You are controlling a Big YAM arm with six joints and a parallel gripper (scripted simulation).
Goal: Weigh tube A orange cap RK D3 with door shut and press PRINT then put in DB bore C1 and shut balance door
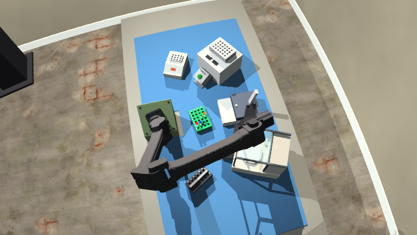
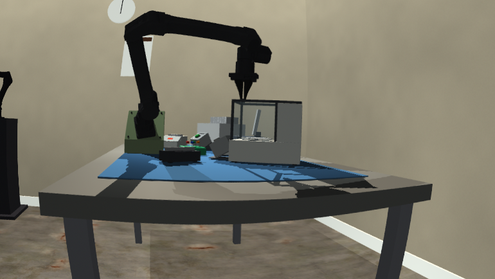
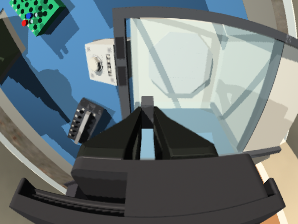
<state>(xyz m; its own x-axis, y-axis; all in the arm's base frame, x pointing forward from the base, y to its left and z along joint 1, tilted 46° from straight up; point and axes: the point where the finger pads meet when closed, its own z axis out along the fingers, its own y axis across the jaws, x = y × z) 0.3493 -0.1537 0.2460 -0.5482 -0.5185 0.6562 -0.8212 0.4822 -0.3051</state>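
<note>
Tube A: orange cap (image 1: 203,113) (image 2: 198,142), the only part of the tube that reads clearly; small, round and bright.
Tube's place: in the green tube rack (image 1: 200,118) (image 2: 197,150) (image 3: 45,15), apart from the gripper.
Neighbours: a red cap (image 1: 196,123) (image 2: 188,142) (image 3: 24,23) and a blue cap (image 1: 200,122) (image 2: 193,142) (image 3: 28,16) in the same rack, close together.
Gripper (image 1: 238,128) (image 2: 243,98) (image 3: 147,112): pointing down at the top of the balance (image 1: 280,148) (image 2: 265,152) (image 3: 200,14), fingers drawn to a narrow gap, tips closed on the small dark door handle (image 3: 147,117).
Balance: upright, with clear panes over a pale pan (image 3: 181,65); how far the door is slid cannot be told.
Magnet block (image 1: 199,179) (image 2: 179,155) (image 3: 86,120): dark, with a pale bar along its top, apart from the balance.
Surface: blue mat (image 1: 157,84) (image 2: 200,173) (image 3: 75,55) on a greyish-beige bench (image 1: 128,58) (image 2: 235,211), crossed by hard shadows of the arm and the balance's frame.
Room: plain beige walls (image 1: 379,58) (image 2: 381,86), white skirting, a round clock (image 2: 121,11), and a brown-grey floor (image 1: 72,116) (image 2: 173,256) with rusty streaks.
</note>
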